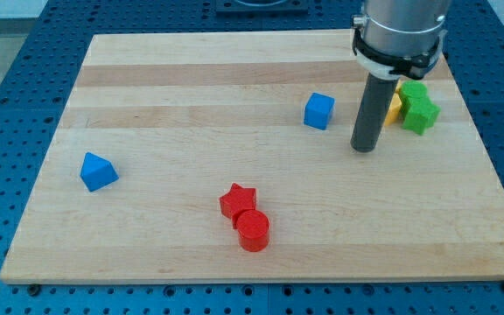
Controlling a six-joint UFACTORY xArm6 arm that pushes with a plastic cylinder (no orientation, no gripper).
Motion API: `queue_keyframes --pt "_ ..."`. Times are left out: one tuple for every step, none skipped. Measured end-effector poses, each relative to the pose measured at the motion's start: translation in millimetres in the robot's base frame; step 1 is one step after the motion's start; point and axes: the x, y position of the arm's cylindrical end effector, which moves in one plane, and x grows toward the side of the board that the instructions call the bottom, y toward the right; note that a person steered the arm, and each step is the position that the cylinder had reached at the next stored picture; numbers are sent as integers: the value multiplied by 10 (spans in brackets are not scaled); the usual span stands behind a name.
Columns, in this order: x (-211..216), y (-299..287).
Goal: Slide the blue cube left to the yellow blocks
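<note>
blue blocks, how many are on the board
2: the blue cube sits at upper centre, just to the view's left of my tip; the blue wedge-like block lies at the view's left. None seems hidden.

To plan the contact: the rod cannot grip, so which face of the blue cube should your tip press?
Probably the middle of the blue cube, on its flat face at the view's left, pushing right toward the yellow block. Now my tip stands right of it, apart.

1 camera looks down obliquely at the whole wooden board (261, 236).
</note>
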Motion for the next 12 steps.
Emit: queue_keyframes --pt "0 -486" --pt "0 -1065" --pt "0 -1483" --pt "-336 -1309" --pt "-415 -1059" --pt "-493 -724" --pt "-493 -666" --pt "-493 -429" --pt "-493 -404" --pt "-493 -797" --pt "-527 -874" --pt "-535 -680"
